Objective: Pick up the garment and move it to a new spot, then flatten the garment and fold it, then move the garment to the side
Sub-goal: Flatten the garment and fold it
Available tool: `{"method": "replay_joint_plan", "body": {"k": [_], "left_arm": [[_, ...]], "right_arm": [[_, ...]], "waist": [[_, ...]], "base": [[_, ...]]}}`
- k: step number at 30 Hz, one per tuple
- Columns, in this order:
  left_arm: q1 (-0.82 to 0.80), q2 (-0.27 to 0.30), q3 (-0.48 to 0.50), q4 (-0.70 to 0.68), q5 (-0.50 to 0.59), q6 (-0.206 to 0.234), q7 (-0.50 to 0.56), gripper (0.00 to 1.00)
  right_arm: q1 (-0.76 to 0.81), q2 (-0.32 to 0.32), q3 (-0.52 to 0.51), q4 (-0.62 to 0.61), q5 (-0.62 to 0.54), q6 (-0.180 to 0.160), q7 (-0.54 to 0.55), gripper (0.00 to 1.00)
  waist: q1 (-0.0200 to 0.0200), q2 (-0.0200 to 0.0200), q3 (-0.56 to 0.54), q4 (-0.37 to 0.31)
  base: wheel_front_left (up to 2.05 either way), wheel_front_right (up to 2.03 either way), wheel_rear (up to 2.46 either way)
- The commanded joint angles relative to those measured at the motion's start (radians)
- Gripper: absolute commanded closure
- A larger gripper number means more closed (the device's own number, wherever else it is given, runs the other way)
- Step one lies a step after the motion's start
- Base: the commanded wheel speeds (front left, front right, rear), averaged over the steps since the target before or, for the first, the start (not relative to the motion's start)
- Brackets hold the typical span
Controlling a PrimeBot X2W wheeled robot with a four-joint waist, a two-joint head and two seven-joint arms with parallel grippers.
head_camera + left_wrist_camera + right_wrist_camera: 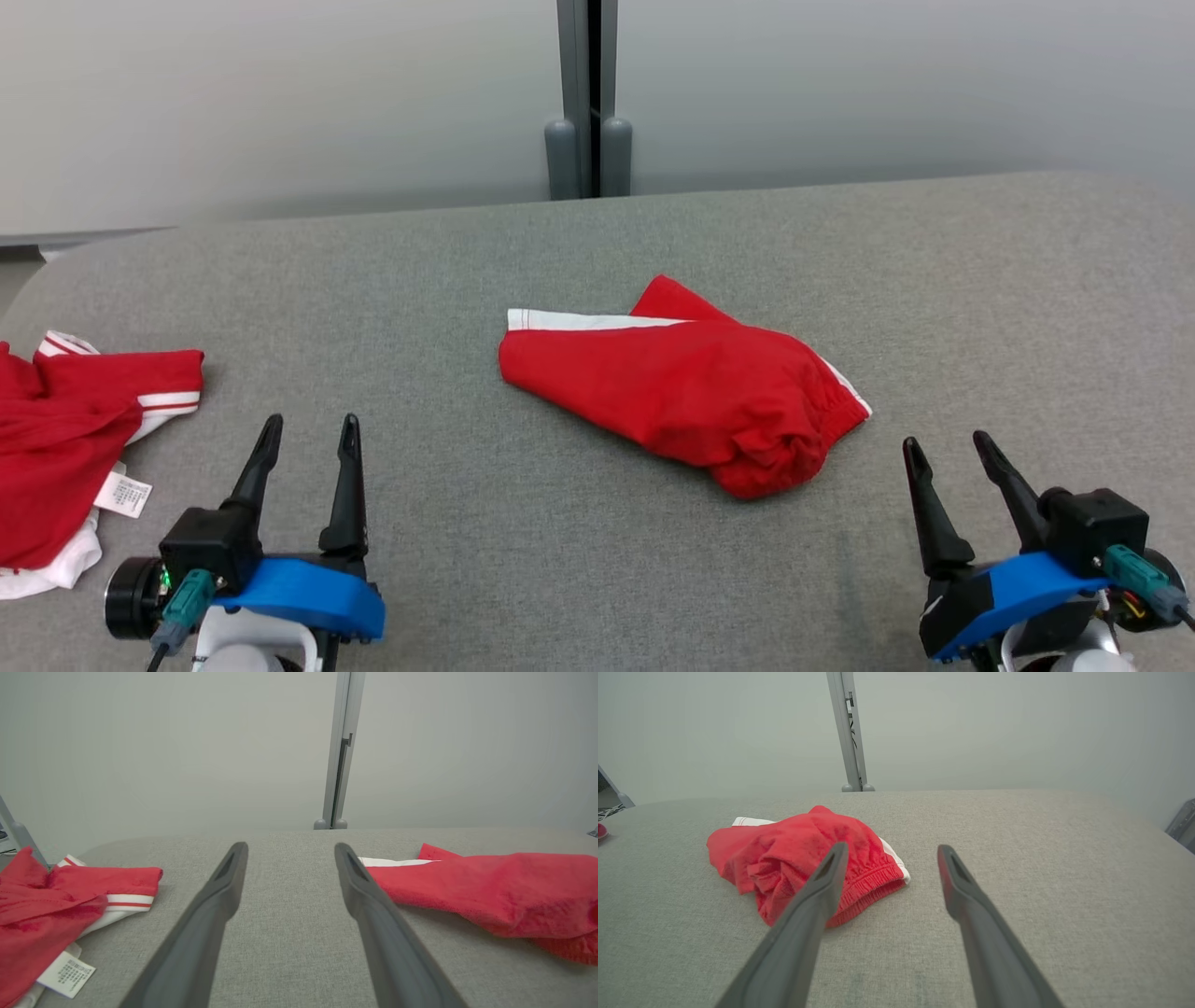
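two grippers stand released, fingers spread, gripping nothing: the left gripper (311, 422) on the near side of the grey surface (560, 579), left of the grey post (588, 103), and the right gripper (945, 441) on the near side, right of the post. the garment (686, 392), red shorts with white trim, lies crumpled on the surface in front of the post and slightly to its right, apart from both grippers. a second red-and-white garment (75, 429) lies far to the post's left; judge it as not part of this step. the step in hand appears to be the first pick. approach the gathered waistband, the end nearer the right gripper, and pinch one layer edge low against the surface. take the white-trimmed hem, nearer the post, with the left gripper. lift both ends evenly so the cloth hangs open and does not bunch.
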Motion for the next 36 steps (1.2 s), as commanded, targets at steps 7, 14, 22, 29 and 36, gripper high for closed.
{"method": "replay_joint_plan", "body": {"k": [7, 14, 22, 29, 36], "left_arm": [[-0.095, -0.019, -0.007, -0.026, 0.023, -0.004, -0.028, 0.0], [-0.14, -0.036, -0.009, -0.017, 0.037, -0.008, -0.037, 0.0], [-0.166, -0.047, -0.007, 0.004, 0.05, -0.017, -0.043, 0.0], [-0.171, -0.053, 0.001, 0.012, 0.059, -0.024, -0.044, 0.0], [-0.153, -0.057, 0.014, 0.007, 0.068, -0.022, -0.044, 0.0]], "right_arm": [[-0.13, -0.025, -0.003, 0.102, -0.011, 0.0, 0.001, 0.0], [-0.24, -0.048, -0.004, 0.253, 0.003, 0.0, -0.016, 0.0], [-0.337, -0.068, 0.012, 0.448, 0.054, 0.0, -0.026, 0.0], [-0.377, -0.086, 0.05, 0.509, 0.085, 0.0, -0.086, 1.0], [-0.37, -0.109, 0.087, 0.421, 0.055, 0.0, -0.2, 1.0]], "waist": [[-0.0001, 0.0, 0.144, 0.062], [-0.0001, 0.0, 0.197, 0.081], [-0.0001, 0.0, 0.211, 0.081], [-0.0001, 0.0, 0.205, 0.069], [-0.0001, 0.0, 0.184, 0.054]], "base": [[0.0, 0.0, 0.0], [0.0, 0.0, 0.0], [0.0, 0.0, 0.0], [0.0, 0.0, 0.0], [0.0, 0.0, 0.0]]}}
